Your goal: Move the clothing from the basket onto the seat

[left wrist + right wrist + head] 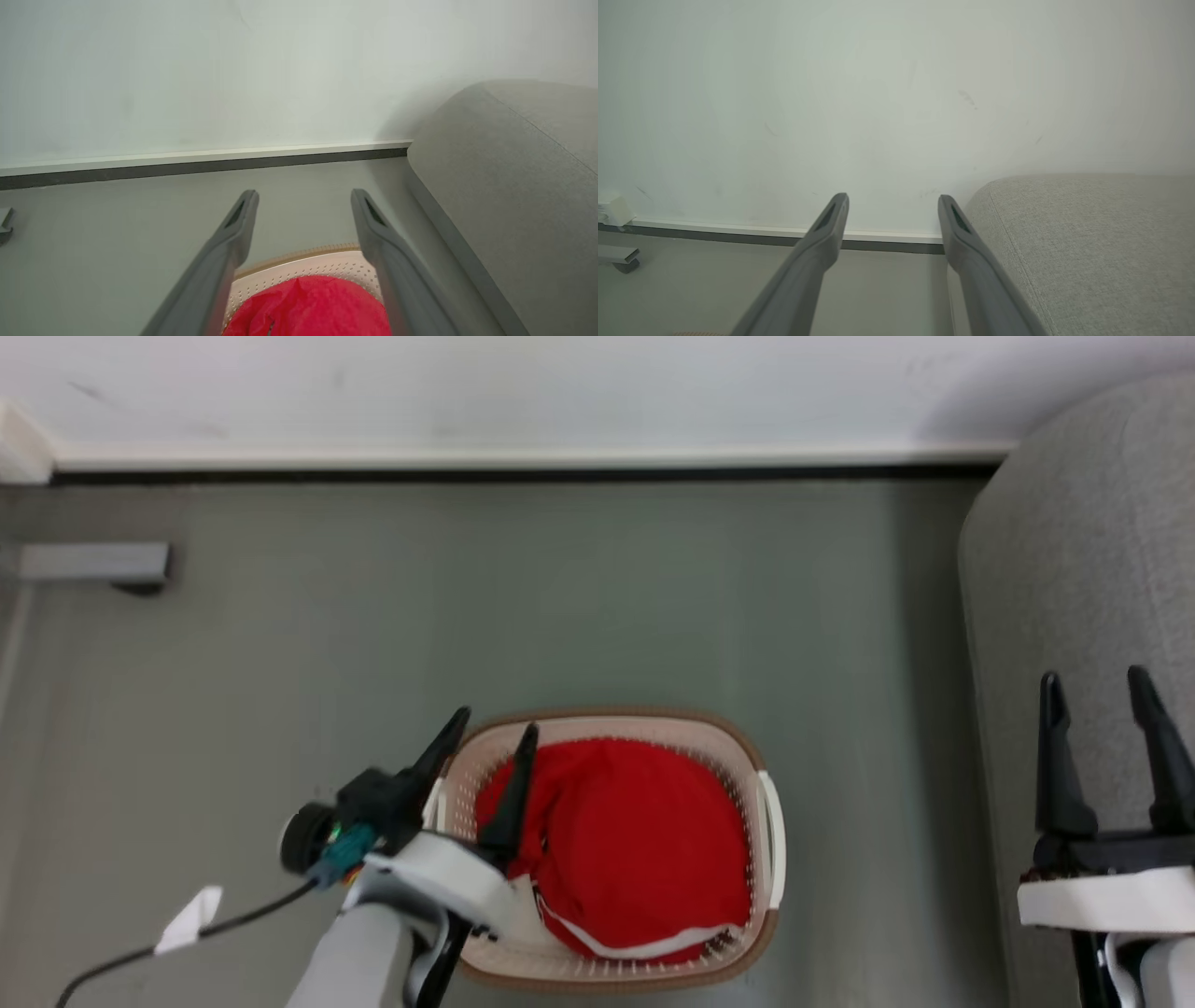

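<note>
Grey floor (560, 597), white wall (560, 383), pale skirting board (523, 457) above a dark strip, grey wheeled foot (93, 563) at far left.

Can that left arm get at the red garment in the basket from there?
Likely yes: the left gripper hovers open over the rim of the basket, and the clothing lies uncovered inside, nothing between.

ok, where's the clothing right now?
Head view, lower centre: the clothing lies inside the basket, with the left gripper at its left edge and the sofa to the right.
</note>
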